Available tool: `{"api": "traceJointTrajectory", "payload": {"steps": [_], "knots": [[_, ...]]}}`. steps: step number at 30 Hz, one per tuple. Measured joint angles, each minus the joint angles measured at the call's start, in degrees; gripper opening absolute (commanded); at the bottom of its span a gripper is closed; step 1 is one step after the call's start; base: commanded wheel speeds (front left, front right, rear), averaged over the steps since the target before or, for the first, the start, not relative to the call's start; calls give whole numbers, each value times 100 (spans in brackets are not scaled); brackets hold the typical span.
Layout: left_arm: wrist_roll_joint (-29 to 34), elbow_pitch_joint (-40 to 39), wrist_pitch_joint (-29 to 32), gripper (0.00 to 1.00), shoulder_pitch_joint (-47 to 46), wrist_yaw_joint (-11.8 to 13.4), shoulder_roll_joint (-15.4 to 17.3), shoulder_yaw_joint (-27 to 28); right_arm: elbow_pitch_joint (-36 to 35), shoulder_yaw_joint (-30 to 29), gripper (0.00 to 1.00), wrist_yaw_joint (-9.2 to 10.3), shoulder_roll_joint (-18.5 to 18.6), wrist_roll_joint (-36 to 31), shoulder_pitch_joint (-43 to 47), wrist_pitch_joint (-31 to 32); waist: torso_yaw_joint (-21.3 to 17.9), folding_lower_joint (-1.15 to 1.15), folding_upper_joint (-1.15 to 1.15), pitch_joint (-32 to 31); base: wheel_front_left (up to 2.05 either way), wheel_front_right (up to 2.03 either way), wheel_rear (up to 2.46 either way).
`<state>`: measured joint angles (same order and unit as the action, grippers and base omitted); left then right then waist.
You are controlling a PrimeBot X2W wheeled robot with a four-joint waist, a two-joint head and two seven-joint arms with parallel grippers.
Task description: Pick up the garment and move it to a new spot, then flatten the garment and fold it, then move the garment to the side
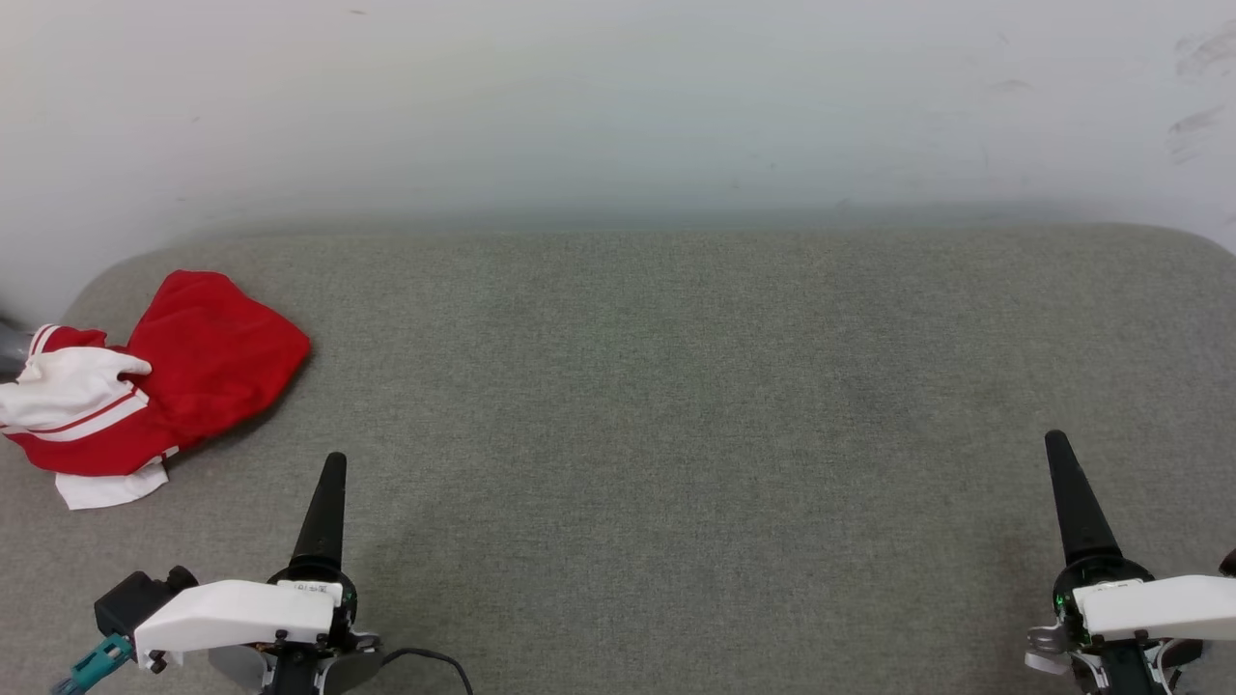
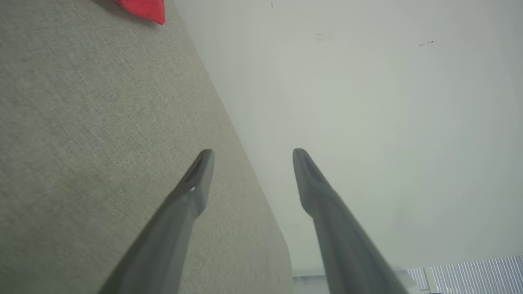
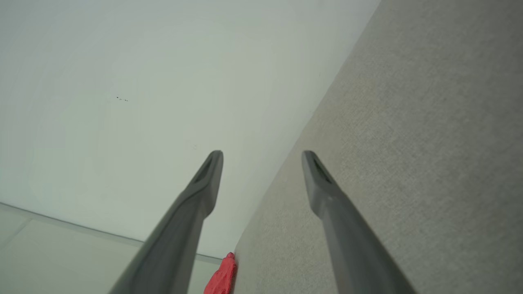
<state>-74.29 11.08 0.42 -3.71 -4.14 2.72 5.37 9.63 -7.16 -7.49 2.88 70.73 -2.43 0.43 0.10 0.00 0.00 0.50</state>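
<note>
One garment (image 1: 208, 362) is seen, crumpled into a heap at the far left edge of the single grey fabric-covered worktop (image 1: 676, 415), near its rounded back corner. The garment is mostly red. Two white patches are counted on it: one bunched sleeve crossed by a red stripe on its left part, and one flat white piece sticking out from under its near edge. No print can be made out in the folds.

Two arms are shown low in the head view, one at each lower corner, and one dark tapered finger is seen rising from each. Two fingers per arm, four in all, are counted in the wrist views. The left fingers (image 2: 190, 192) are spread wide apart with nothing between them, held above the worktop near its front edge. The right fingers (image 3: 327, 196) are likewise spread wide and nothing is held.

The garment is touched by neither pair: it lies beyond and to the left of the left fingers and well apart from the right fingers. One plain pale wall (image 1: 618, 106) is seen behind the worktop.
</note>
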Motion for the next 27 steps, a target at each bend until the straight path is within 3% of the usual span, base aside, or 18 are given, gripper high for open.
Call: {"api": "traceJointTrajectory", "payload": {"steps": [12, 27], "knots": [[1404, -274, -269, 100, 0, 457, 1, -216, -416, 132, 100, 0, 0, -1653, 38, -253, 12, 0, 0, 15, 0, 0, 0], [2824, -387, -548, 100, 8, 697, 2, -409, -475, 283, 100, 0, 0, -3198, 204, -548, 36, 0, 0, 20, 0, 0, 0]]}}
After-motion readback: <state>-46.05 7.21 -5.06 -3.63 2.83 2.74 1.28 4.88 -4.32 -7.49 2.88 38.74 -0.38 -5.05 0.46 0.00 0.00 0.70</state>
